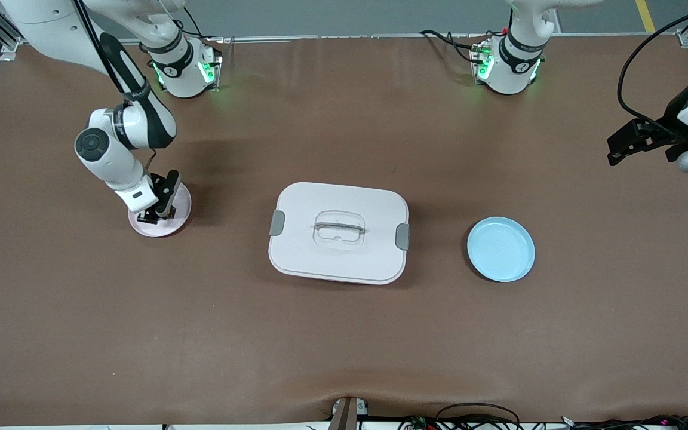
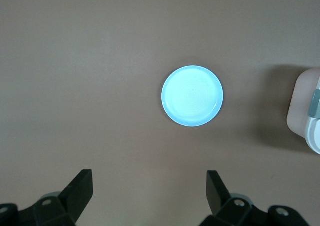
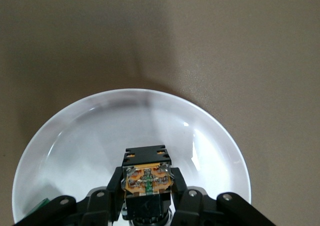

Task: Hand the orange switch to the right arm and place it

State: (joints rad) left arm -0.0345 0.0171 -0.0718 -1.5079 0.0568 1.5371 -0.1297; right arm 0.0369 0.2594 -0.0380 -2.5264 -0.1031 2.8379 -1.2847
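The orange switch (image 3: 147,178) sits clamped between the fingers of the right gripper (image 3: 148,198), low over the pale pink plate (image 1: 180,212) at the right arm's end of the table; whether its base already touches the plate cannot be told. It is a tiny blocky black part whose upturned face carries orange-copper contacts and a green strip. It looks rigid and very light, so weight should be no concern; the risk, as I judge it, lies in its smallness and hard smooth sides, which could let it twist or pop out of a loose pinch, and in the exposed contacts, which are better left untouched. The sound place to hold it is across the flat black flanks of the body, as the fingers do here, squarely and below the contact face. A green sliver (image 3: 40,206) shows at the plate's rim beside the gripper; what it is cannot be made out. Nearer the middle of the table lies a white lidded box (image 1: 338,233) with grey latches, and toward the left arm's end a light blue plate (image 1: 501,249) lies bare. The left gripper (image 1: 636,143) waits up in the air over the table's edge at that end, its fingers (image 2: 80,188) spread wide and holding nothing.
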